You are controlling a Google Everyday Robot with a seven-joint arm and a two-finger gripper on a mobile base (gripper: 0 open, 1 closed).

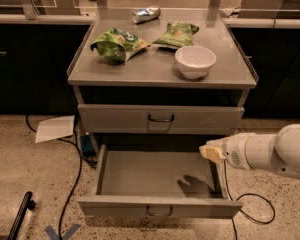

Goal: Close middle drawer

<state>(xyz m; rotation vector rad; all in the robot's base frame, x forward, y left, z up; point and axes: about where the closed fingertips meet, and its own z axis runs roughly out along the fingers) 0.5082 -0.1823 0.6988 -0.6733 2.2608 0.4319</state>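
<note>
The middle drawer point(140, 176) is plain grey. The pale yellow gripper point(210, 152), on a white arm point(270, 153), hovers over the drawer's right side. The left bag point(119, 44) and the right bag point(177, 34) are green, the bowl point(195, 61) white, the floor point(20, 179) speckled beige.

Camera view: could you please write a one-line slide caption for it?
The robot's hand hovers over the right side of the pulled-out middle drawer, below a cabinet top holding a white bowl.
</note>
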